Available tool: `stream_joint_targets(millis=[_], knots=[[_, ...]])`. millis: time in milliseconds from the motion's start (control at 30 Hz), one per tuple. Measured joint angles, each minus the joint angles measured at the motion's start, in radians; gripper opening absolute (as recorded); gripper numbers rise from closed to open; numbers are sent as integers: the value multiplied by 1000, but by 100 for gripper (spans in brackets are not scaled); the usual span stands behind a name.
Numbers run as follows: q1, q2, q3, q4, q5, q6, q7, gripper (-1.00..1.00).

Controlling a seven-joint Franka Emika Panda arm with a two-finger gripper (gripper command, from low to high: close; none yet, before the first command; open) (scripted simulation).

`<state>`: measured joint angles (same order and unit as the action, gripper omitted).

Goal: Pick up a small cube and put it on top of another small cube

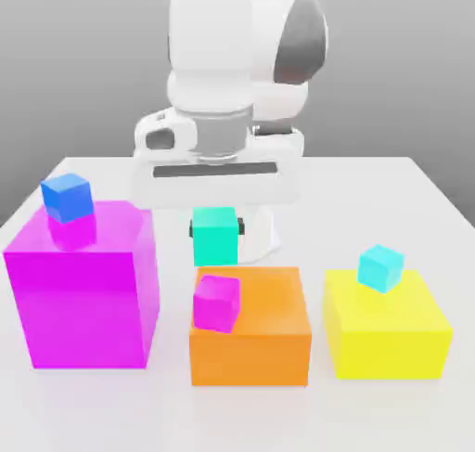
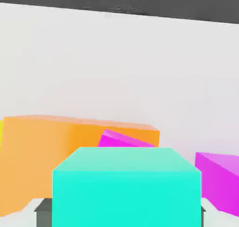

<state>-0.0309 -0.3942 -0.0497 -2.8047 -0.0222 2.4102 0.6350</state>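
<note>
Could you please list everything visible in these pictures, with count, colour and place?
small cube: one, sea-green, held in the pincer above the table
small magenta cubes: two, one on the orange block, one on the magenta block
small blue cube: one, on the small magenta cube on the magenta block
small cyan cube: one, on the yellow block
orange block: one, middle
magenta block: one, exterior view's left
yellow block: one, exterior view's right
table: one, white
pincer: one, shut on the small cube

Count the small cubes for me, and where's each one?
5. Blue small cube on a second magenta small cube, which is on the big magenta block; magenta small cube on the orange block; cyan small cube on the yellow block; turquoise-green small cube in the gripper.
</note>
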Motion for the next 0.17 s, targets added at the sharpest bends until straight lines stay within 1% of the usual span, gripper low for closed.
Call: stream_joint_targets(millis=[33, 67, 167], knots=[[-1, 28, 0, -13, 0, 41, 0, -100], [-2, 57, 0, -25, 0, 82, -1, 100], [-2, 57, 0, -25, 0, 82, -1, 100]])
